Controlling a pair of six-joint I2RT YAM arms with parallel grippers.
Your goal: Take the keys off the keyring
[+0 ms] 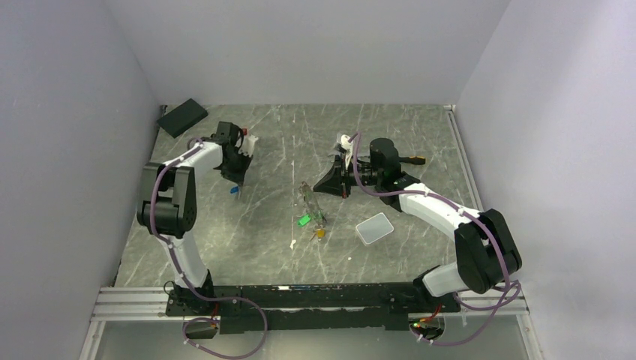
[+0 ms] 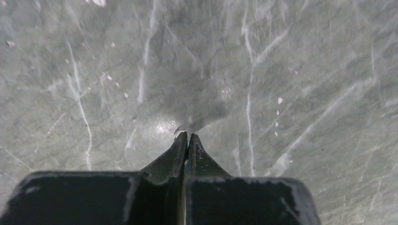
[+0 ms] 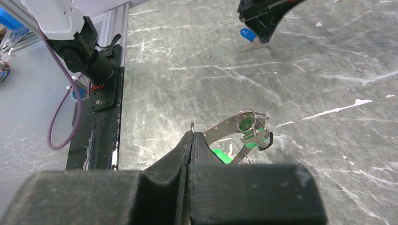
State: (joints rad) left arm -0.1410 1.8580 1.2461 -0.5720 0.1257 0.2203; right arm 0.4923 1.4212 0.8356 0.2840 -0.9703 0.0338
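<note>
The keyring (image 3: 246,119), a thin wire ring, hangs from my right gripper above the table with silver keys and green tags (image 3: 256,139) strung on it, beside a long perforated silver tool (image 3: 225,126). In the top view this cluster (image 1: 309,204) hangs over mid-table, with a green tag (image 1: 304,220) and a yellow tag (image 1: 320,233) nearby. My right gripper (image 3: 192,132) is shut on the keyring, holding the cluster up, with a small metal ring's edge showing at its tips. It is at centre in the top view (image 1: 318,187). My left gripper (image 1: 238,178) is shut, and a blue-tagged key (image 3: 246,34) hangs from it, held above the table. A wire arc shows at its tips (image 2: 187,134).
A grey rounded square pad (image 1: 375,227) lies right of the keys. A black flat block (image 1: 182,117) sits at the back left corner. A small white scrap (image 1: 293,244) lies near the front. The black base rail (image 3: 101,89) runs along the near edge.
</note>
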